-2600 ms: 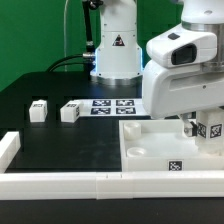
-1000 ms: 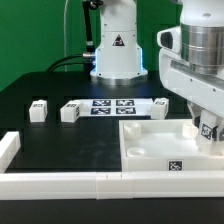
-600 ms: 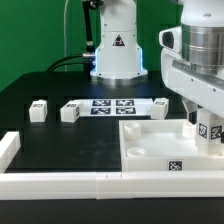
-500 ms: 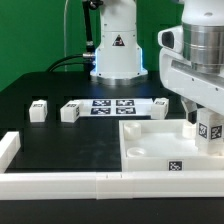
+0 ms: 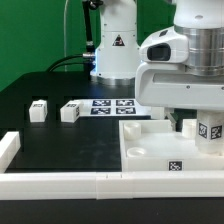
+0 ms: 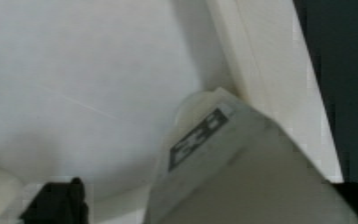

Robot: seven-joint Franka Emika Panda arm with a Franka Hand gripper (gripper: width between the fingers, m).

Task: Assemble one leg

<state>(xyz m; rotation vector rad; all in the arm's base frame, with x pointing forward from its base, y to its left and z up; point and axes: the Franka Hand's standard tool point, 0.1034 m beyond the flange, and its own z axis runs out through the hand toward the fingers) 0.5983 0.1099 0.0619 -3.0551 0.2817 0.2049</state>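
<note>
The leg (image 5: 209,131) stands upright on the white panel (image 5: 150,148), at its near corner on the exterior view's right, just below the arm's fingers (image 5: 191,124) — whether they grip it I cannot tell. The wrist view shows its tag (image 6: 199,138) close up against the panel; two loose legs (image 5: 70,111) on the black counter (image 5: 60,145) show only in the exterior view.

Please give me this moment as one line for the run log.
leg: upright on white panel | gripper: beside leg, state unclear | spare legs: on table
</note>
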